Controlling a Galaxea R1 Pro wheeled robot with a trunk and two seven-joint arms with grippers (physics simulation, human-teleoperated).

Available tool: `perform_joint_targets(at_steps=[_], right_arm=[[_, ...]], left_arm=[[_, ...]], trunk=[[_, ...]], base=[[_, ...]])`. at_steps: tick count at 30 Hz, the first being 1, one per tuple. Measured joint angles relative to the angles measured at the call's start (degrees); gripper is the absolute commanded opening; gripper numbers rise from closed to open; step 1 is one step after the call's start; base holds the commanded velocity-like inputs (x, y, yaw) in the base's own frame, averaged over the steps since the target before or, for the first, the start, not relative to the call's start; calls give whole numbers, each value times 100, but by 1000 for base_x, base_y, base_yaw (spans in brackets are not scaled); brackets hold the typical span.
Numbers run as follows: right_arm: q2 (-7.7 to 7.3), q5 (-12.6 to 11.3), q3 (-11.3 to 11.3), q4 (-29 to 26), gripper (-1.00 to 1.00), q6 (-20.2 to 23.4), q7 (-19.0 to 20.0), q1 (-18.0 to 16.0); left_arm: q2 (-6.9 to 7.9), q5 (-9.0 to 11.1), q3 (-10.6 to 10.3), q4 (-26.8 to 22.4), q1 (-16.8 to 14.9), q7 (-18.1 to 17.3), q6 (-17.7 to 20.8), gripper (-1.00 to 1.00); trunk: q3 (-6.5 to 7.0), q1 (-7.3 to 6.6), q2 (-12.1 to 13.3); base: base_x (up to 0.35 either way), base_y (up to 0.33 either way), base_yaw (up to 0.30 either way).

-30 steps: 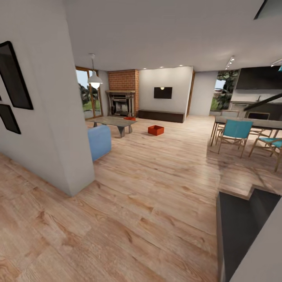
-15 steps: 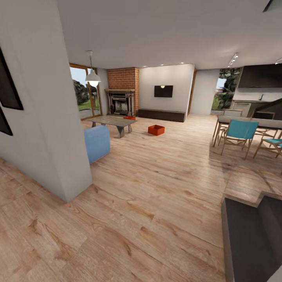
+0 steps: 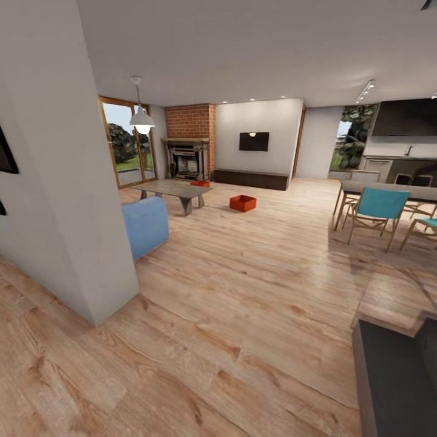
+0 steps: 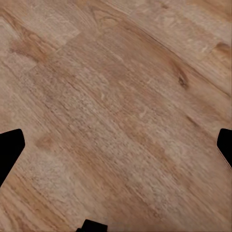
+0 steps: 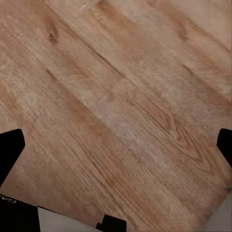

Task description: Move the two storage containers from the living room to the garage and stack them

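Observation:
Far across the living room's light wood planks, one orange-red storage container (image 3: 243, 203) sits on the floor in the open. The second storage container (image 3: 201, 182) shows just past the far end of the grey coffee table (image 3: 173, 189); I cannot tell what it rests on. In the left wrist view my left gripper (image 4: 116, 145) is open, its dark fingertips (image 4: 9, 147) wide apart over bare planks. In the right wrist view my right gripper (image 5: 116, 147) is likewise open over the planks, holding nothing. The garage is out of view.
A white wall corner (image 3: 73, 182) juts in at the near left, with the light-blue sofa (image 3: 145, 224) behind it. A dining table with teal chairs (image 3: 376, 206) stands at the right. A dark sunken edge (image 3: 394, 376) lies at the bottom right. Wide plank floor runs between.
The whole view has shifted: the camera moved forward and a little right, so the wall pictures slid toward the left edge. The containers have not moved.

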Motion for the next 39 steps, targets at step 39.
perform_joint_targets(at_steps=[39], right_arm=[[0, 3, 4, 0, 100, 9, 8, 0]], left_arm=[[8, -1, 0, 0, 0, 1, 0, 100]], trunk=[[128, 0, 0]], base=[[324, 0, 0]])
